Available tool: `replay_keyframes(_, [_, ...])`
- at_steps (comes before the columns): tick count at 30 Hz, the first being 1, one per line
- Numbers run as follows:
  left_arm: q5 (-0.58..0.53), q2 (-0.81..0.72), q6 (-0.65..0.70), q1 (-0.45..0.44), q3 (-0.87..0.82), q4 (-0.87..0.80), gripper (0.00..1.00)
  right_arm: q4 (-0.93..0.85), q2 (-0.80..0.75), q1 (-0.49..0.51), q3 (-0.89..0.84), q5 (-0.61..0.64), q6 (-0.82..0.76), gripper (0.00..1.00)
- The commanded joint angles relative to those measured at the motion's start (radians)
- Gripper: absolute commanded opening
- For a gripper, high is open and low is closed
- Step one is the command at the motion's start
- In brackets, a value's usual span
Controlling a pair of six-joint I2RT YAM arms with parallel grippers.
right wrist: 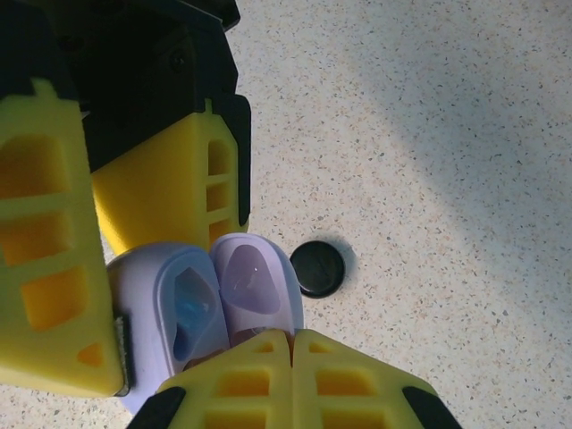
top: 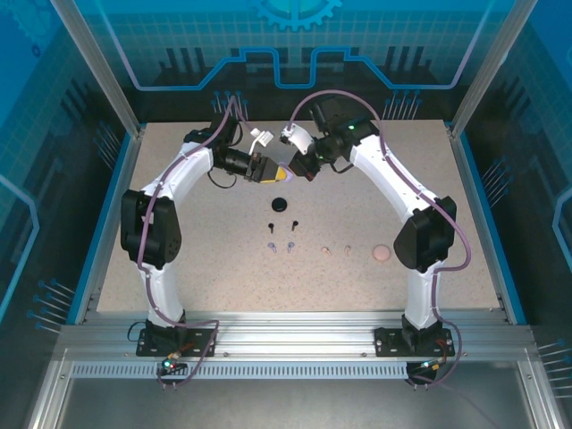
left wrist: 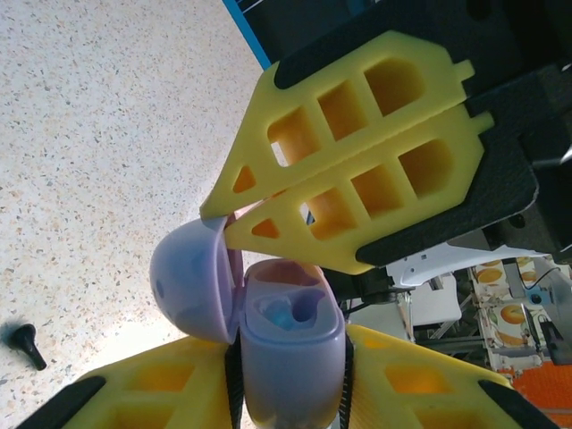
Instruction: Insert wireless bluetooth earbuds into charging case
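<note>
Bright overhead light on the table (top: 223,277), dim blue surrounds, soft diagonal shadow in right wrist view, foreground slightly blurred.

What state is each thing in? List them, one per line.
lilac case: lid open, held
left gripper: part open around the lilac case
right gripper: shut, tips at the lid
black case: closed
pink case: closed
lilac earbuds: loose on the table
pink earbuds: loose on table

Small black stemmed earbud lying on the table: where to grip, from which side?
Likely from straight above: the small black stemmed earbud lies flat on the speckled table, apart from other things. Close jaws across its bulbous head; the thin stem offers little to pinch.
</note>
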Motion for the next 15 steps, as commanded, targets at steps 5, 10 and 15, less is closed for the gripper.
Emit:
replay_keyframes(5, [0.045, 0.015, 0.042, -0.004, 0.037, -0.039, 0.33, -0.032, -0.003, 0.019, 0.011, 0.014, -0.02, 0.0])
replay_keyframes(10, [0.044, 0.017, 0.046, -0.003, 0.041, -0.043, 0.36, -0.031, -0.001, 0.019, 0.011, 0.016, -0.02, 0.0])
replay_keyframes(15, [0.044, 0.02, 0.047, -0.003, 0.041, -0.04, 0.28, -0.03, -0.002, 0.02, 0.012, 0.016, -0.018, 0.0])
